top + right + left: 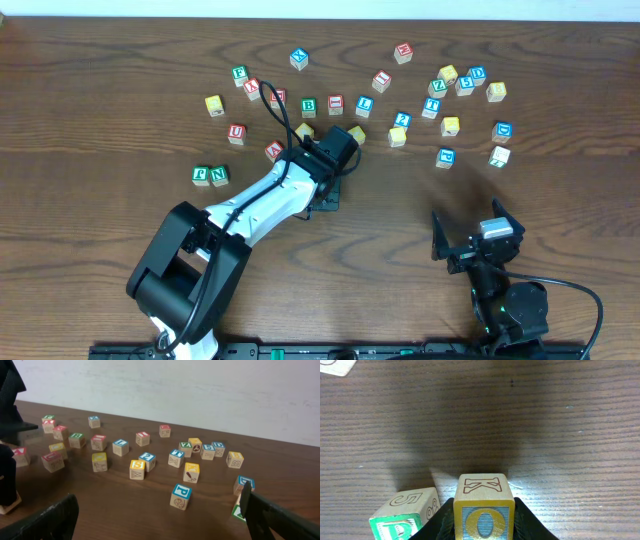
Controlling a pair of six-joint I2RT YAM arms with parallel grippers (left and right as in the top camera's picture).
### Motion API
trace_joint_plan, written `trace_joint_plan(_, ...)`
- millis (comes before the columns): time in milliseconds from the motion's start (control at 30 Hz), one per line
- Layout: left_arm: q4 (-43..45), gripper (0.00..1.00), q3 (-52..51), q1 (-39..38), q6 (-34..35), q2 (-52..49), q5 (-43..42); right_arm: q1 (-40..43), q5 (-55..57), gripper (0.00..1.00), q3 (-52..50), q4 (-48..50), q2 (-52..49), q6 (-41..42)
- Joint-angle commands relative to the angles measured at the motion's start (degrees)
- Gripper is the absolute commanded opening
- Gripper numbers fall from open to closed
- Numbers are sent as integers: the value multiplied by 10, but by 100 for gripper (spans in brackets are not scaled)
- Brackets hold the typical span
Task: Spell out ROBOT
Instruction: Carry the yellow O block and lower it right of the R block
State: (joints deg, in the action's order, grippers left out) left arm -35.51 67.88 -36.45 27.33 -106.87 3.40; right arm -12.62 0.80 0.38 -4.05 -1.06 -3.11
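Observation:
My left gripper (484, 532) is shut on a yellow-faced O cube (484, 510), which has a K on its far side and sits low over the wood. Touching the left finger is a green-faced cube (400, 521); its letter is cut off by the frame edge. From overhead the left gripper (326, 193) points down under the wrist and hides both cubes. A green B cube (308, 104) sits in the row behind it. My right gripper (470, 228) (160, 520) stands wide open and empty, near the front right, with a blue P cube (180, 496) ahead of it.
Many letter cubes are scattered across the far half of the table (120, 60). The green F (201, 175) and N (219, 175) cubes sit left of the left arm. Yellow cubes (304, 131) (357, 133) flank its wrist, with a red cube (273, 150) close by.

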Motion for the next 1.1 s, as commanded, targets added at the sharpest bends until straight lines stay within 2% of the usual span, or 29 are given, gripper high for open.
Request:
trace_joint_plan(0, 0, 19, -2, 0, 27, -4, 22, -3, -3, 99, -1, -3, 2, 9)
trace_joint_plan(233, -15, 13, -2, -15, 73, -4, 22, -3, -3, 99, -1, -3, 2, 9)
trace_joint_plan(400, -15, 13, -2, -38, 80, -4, 23, -3, -3, 99, -1, -3, 2, 9)
trace_joint_plan(833, -26, 13, -14, -39, 105, -4, 78, -3, -3, 99, -1, -3, 2, 9)
trace_joint_plan(1067, -6, 13, -31, -38, 109, -4, 78, -3, -3, 99, -1, -3, 2, 9)
